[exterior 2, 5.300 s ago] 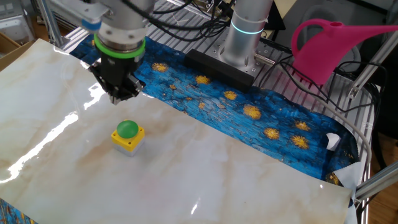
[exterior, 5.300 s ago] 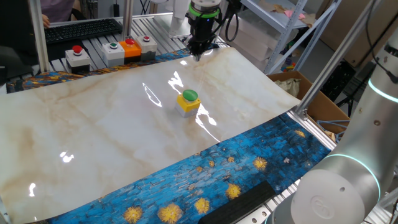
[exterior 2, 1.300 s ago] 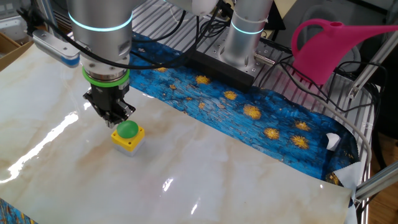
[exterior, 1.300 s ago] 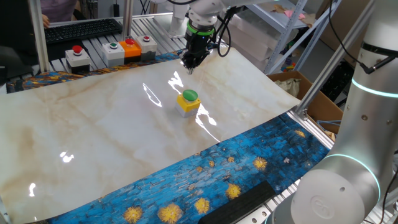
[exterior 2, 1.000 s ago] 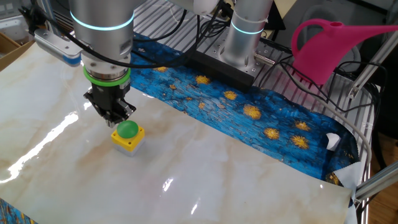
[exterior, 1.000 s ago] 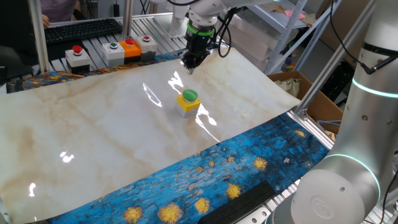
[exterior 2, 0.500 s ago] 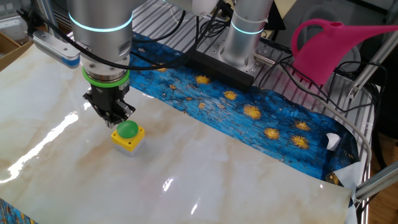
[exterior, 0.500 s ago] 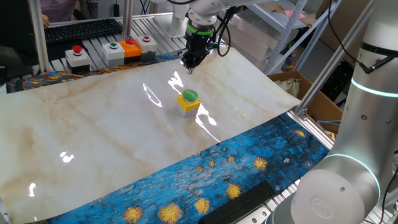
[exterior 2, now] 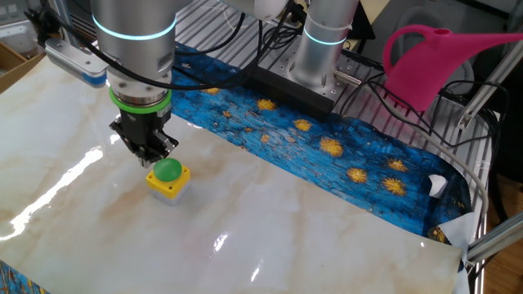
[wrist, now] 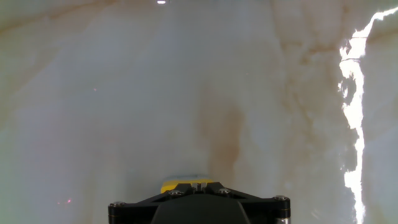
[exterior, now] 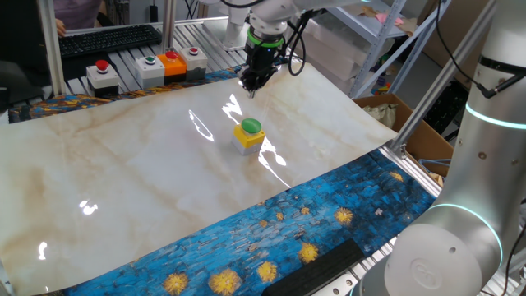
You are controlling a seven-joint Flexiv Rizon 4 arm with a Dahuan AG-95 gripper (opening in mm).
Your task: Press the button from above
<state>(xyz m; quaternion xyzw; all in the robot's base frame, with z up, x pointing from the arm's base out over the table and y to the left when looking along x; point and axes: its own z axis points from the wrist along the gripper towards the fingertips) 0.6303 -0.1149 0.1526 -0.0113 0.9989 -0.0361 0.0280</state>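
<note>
The button [exterior: 250, 127] is a green dome on a small yellow cube and stands on the marble-patterned sheet [exterior: 131, 173]. It also shows in the other fixed view [exterior 2: 168, 171]. My gripper [exterior 2: 154, 153] points down just above the green dome, slightly to its far left side there; in one fixed view the gripper [exterior: 249, 88] hangs above and behind the button. In the hand view the fingertips [wrist: 196, 184] meet at the bottom centre, shut and empty, with a strip of the yellow housing [wrist: 177, 185] showing just past them. The dome itself is hidden there.
Grey boxes with red and green buttons [exterior: 103, 72] [exterior: 149, 67] and an orange box [exterior: 173, 62] sit at the sheet's far edge, near a keyboard [exterior: 107, 37]. A pink watering can [exterior 2: 433, 57] and a second arm's base [exterior 2: 319, 49] stand beyond the blue starry cloth [exterior 2: 343, 155].
Since 5.3 s ago my gripper has come down and across to just above the button. Over the last second it has barely moved.
</note>
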